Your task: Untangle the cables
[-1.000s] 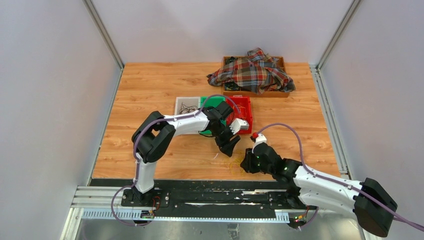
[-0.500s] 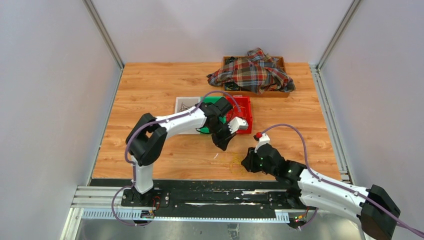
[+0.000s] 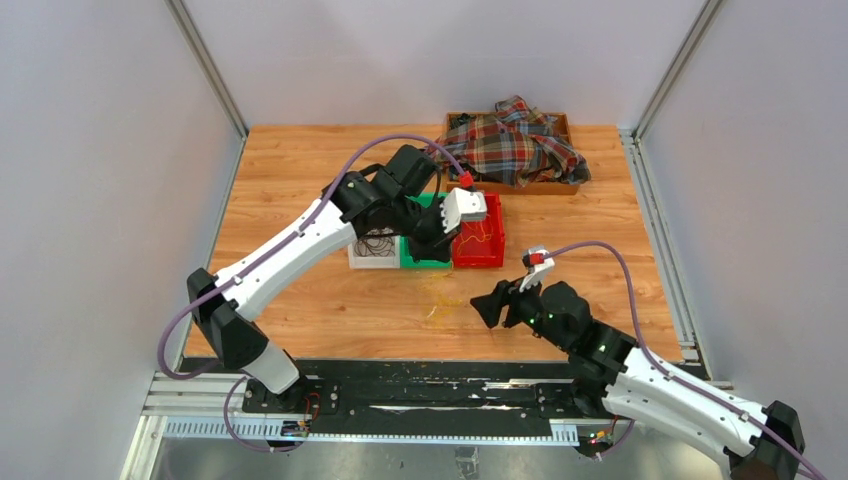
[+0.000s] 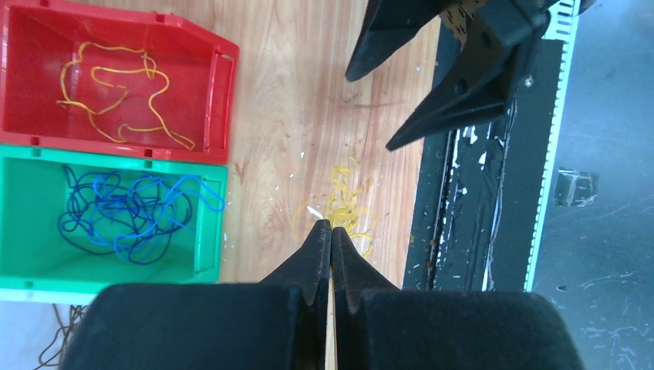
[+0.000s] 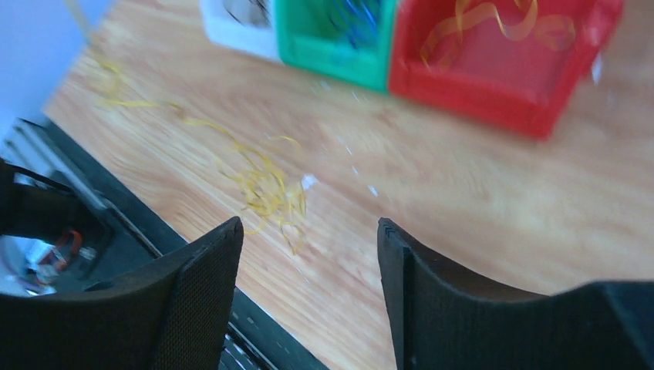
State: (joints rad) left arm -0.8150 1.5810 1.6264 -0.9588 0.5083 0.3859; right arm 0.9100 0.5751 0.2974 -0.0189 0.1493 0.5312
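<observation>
The loose yellow tangle [image 4: 343,212] lies on the counter [image 3: 300,170] just in front of the bins, betw. the two arms and near the black base rail [image 3: 400,385]. It is thin wire, v. light, springy and kinked. We expect it to drag along as one clump if pulled fast, w/ loops snagging on each other.

One strand runs up from it toward the left fingers [image 4: 332,225], which are pressed together. It looks like they pinch that strand, tho it is hair-thin in the left wrist view. We judge the best hold is a free end or an outer loop, not the knotted middle, w/ the other arm pinning the clump.

The right fingers [image 5: 308,222] are spread wide w/ nothing in them, near the tangle.

Other cables sit sorted:
- yellow-orange cable [image 4: 116,85] in the red bin [image 4: 220,92]
- blue cables [image 4: 131,212] in the green bin [image 4: 210,254]
- dark cables [image 3: 375,243] in the white bin [image 3: 358,262]

Farther back a plaid cloth [image 3: 505,145] covers a wooden tray [image 3: 563,122].
</observation>
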